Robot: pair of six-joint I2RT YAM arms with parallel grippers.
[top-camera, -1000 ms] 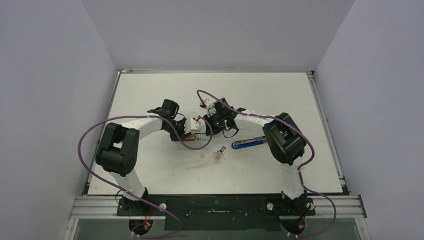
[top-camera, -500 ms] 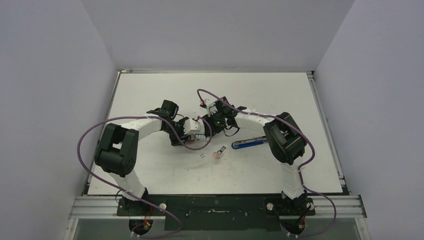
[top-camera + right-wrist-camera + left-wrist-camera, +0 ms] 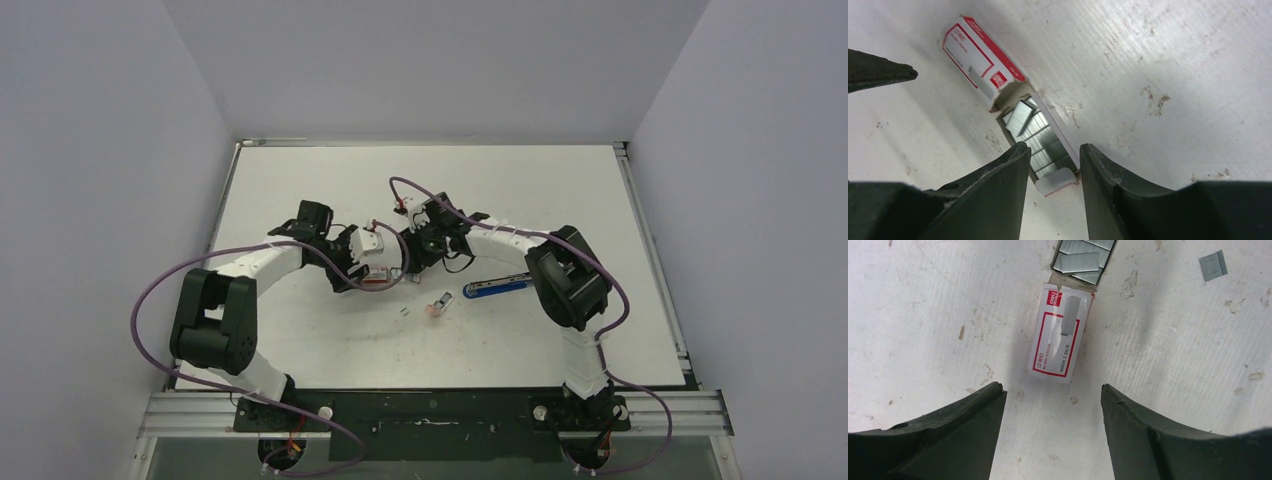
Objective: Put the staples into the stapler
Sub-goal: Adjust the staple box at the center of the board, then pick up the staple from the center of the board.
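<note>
Left wrist: left fingers [image 3: 948,440] spread, clear of glossy cardboard staples box [image 3: 1060,335] — right fingers [image 3: 978,200] parted, perhaps grazing its tray.

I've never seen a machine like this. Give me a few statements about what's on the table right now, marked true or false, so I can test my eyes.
1. The staple box is slid open, with silvery staple strips showing inside. True.
2. The left end effector is clamped on the box. False: its jaws stand open, and the box lies on the table ahead of them.
3. The blue stapler lies on the table, held by neither arm. True.
4. The right end effector holds the stapler. False: it is open, over the box's tray end.
5. A loose strip lies outside the box. True.
</note>
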